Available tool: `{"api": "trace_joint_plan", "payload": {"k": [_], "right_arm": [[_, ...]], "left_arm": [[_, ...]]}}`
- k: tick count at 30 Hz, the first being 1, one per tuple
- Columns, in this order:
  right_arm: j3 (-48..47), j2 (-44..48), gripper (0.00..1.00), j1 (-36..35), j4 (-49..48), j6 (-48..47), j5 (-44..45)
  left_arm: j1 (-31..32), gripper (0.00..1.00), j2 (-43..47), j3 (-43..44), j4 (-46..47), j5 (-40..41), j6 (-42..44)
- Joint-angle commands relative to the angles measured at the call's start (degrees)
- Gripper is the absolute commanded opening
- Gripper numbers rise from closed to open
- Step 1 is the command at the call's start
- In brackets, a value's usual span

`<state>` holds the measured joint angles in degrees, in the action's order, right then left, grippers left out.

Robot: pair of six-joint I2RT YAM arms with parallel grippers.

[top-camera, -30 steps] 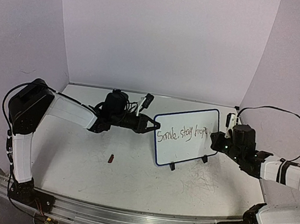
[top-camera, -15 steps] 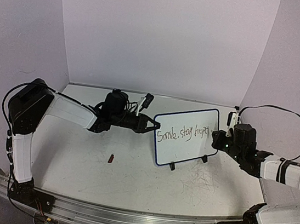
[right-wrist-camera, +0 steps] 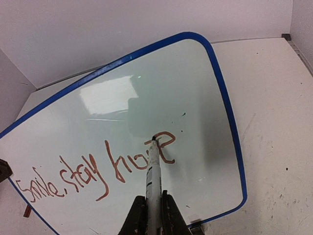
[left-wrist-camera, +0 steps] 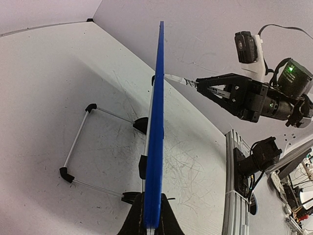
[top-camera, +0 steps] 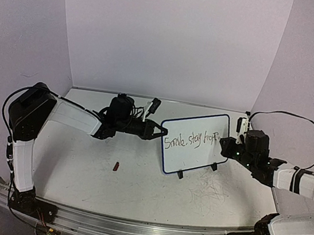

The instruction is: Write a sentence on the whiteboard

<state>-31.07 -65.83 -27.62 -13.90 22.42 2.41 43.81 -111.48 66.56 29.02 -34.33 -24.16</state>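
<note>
1. Your workspace is a white table [top-camera: 80,171], scuffed and covered with faint scribble marks [top-camera: 211,191] toward the near right. Plain pale walls close it in on three sides.
2. A small dark red object [top-camera: 116,166] lies alone on the table. It is well apart from the board, near your left arm's side.
3. The whiteboard [top-camera: 199,152] stands tilted, right of centre, between your two arms. It is a small rectangle with a glossy white face, a thin blue frame and rounded corners.
4. It rests on small black feet [top-camera: 180,175]. Behind it a thin wire stand [left-wrist-camera: 78,147] with black corner pieces lies on the table.
5. Your left gripper [top-camera: 160,132] is closed on the board's left edge. In the left wrist view its fingers [left-wrist-camera: 166,223] pinch either side of the blue frame [left-wrist-camera: 155,122].
6. Your right gripper [top-camera: 225,145] is clamped shut around a slim pale marker [right-wrist-camera: 152,166]. The marker sticks straight out from between the fingers [right-wrist-camera: 168,210].
7. The marker's dark tip touches the board face at the last letter written.
8. The sentence [right-wrist-camera: 98,174] runs across the middle of the board in thin reddish-brown handwriting. It reads roughly "Smile, stay hope".
9. The marker barrel crosses the lower part of the last word, and the board's face to the right of that word is bare.
10. A black cable [top-camera: 296,118] loops above your right arm.
</note>
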Motion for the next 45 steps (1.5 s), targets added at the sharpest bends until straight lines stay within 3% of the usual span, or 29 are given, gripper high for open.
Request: {"api": "trace_joint_plan", "payload": {"k": [1, 8, 29, 45], "right_arm": [[0.43, 4.25, 0.00, 0.27, 2.29, 0.56, 1.97], [-1.29, 3.63, 0.00, 3.32, 1.68, -0.56, 2.31], [-4.41, -1.18, 0.00, 3.47, -2.63, -3.19, 2.10], [-0.19, 1.41, 0.00, 3.46, 2.60, -1.28, -1.36]], "left_arm": [[-0.31, 0.00, 3.19, -1.33, -1.44, -0.13, 0.08], [-0.31, 0.00, 3.04, -1.10, -1.42, -0.21, -0.09], [-0.28, 0.00, 2.56, -0.82, -1.42, -0.62, 0.08], [-0.30, 0.00, 2.74, -0.61, -1.46, -0.59, 0.08]]}}
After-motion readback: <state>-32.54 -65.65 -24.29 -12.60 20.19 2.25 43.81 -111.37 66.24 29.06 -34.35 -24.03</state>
